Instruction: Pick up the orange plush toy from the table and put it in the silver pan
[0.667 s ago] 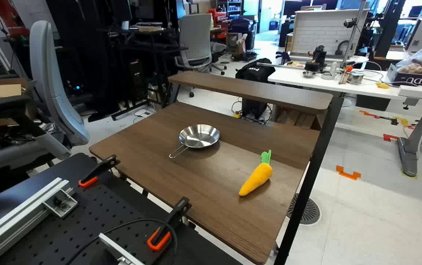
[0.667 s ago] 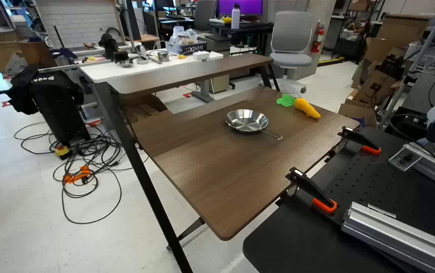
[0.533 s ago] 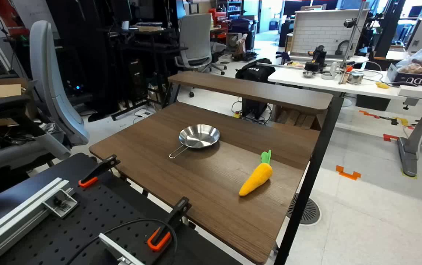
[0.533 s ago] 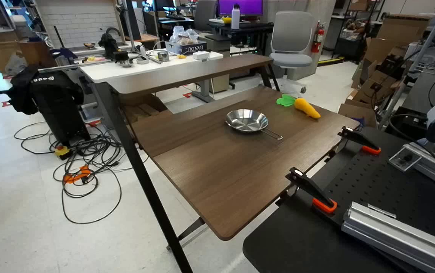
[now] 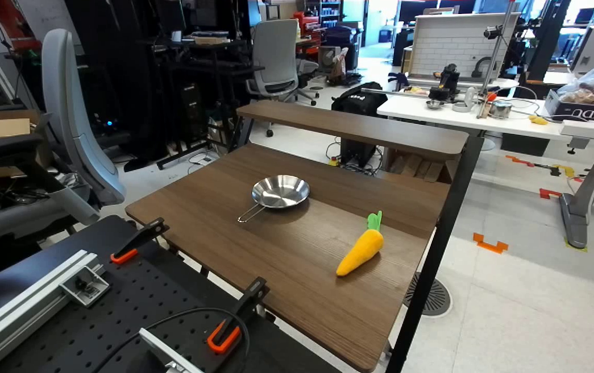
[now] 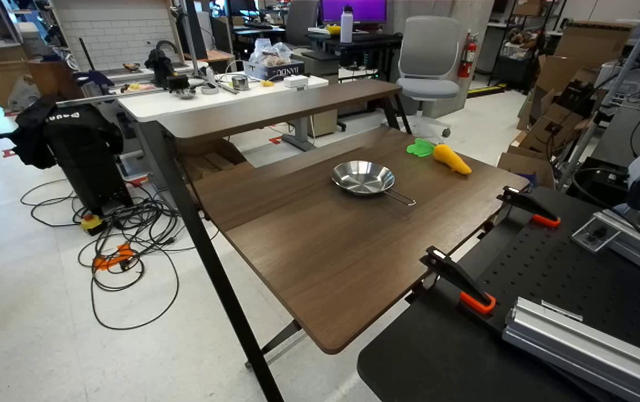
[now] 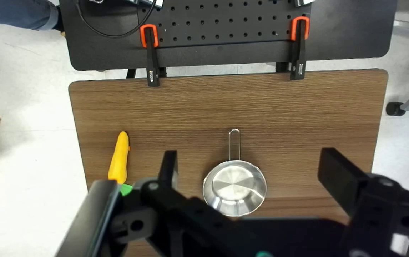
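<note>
Facing down at the table [image 7: 233,103], the gripper [image 7: 251,166] stands wide; in the wrist view the pan [image 7: 234,185] shows below, between its jaws. The toy [image 7: 119,160] lies on the table near a side edge, apart from the pan. Two clamps [image 7: 152,62] span the black bench [image 7: 226,56] and the table's long edge. A grey chair [image 6: 430,50] and a white desk [image 6: 155,103] stand beyond. In both exterior views, toy and pan lie as they did a moment ago.

In the wrist view, the orange-yellow carrot-shaped plush toy [image 7: 119,160] lies left of the round silver metal pan [image 7: 235,186], apart from it, both on the rectangular brown wood-grain table [image 7: 297,117].
</note>
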Tool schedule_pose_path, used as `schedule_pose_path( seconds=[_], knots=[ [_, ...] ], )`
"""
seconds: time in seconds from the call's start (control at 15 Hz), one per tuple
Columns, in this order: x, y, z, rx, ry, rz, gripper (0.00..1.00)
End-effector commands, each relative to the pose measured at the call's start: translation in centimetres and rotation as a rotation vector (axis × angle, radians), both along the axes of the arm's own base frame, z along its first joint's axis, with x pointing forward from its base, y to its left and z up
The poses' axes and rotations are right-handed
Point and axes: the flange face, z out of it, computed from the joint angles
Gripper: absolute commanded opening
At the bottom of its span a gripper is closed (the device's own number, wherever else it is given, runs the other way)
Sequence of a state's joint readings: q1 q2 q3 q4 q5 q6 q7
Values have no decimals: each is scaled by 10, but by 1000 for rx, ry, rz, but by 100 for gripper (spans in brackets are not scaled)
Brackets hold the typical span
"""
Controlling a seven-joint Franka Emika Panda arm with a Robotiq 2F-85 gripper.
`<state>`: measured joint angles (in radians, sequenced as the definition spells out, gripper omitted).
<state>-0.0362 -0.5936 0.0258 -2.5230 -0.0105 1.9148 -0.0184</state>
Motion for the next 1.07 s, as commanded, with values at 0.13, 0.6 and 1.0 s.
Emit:
schedule_pose_path(
  seconds=[0.13, 0.6, 1.0],
  knots=[
    [4, -8, -19, 14, 36, -16, 100],
    [20, -41, -67, -3, 15, -60, 100],
    [46, -77, -126, -8, 5, -114, 100]
  ],
)
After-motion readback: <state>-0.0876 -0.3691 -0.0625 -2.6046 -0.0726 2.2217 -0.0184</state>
